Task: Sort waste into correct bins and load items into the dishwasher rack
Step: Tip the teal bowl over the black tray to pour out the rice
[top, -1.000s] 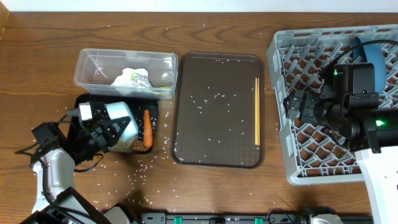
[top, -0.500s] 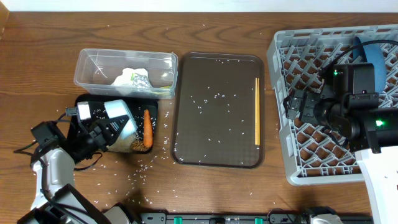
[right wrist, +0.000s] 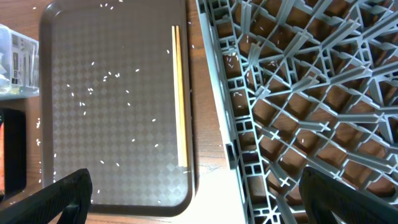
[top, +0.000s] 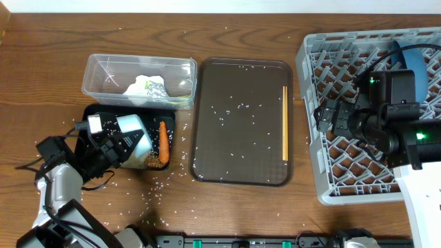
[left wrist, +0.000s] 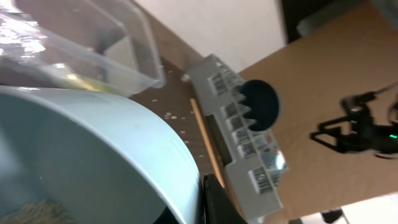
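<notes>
In the lower left of the overhead view, the left gripper pinches the rim of the white round bowl. The bowl is tipped on its side above the shallow black rectangular tray. In the left wrist view the bowl fills the lower left, with one dark finger against its edge.

On the black tray lie the orange carrot piece and, to the left of its lower end, the brown food lump. Just above this tray stands the clear plastic rectangular tub, which holds the crumpled white tissue and the small silvery wrapper with yellow-green print.

The larger brown serving tray sits in the middle of the frame. The pair of thin wooden chopsticks lies along its right side, and loose white rice is scattered over it and over the wooden table.

At the right is the large square light-grey plastic dishwasher rack, with the large dark-blue plate standing on edge in its upper part. The right gripper hovers above the rack's left portion. In the right wrist view its fingers are spread wide and hold nothing, with the rack's edge and the chopsticks beneath.
</notes>
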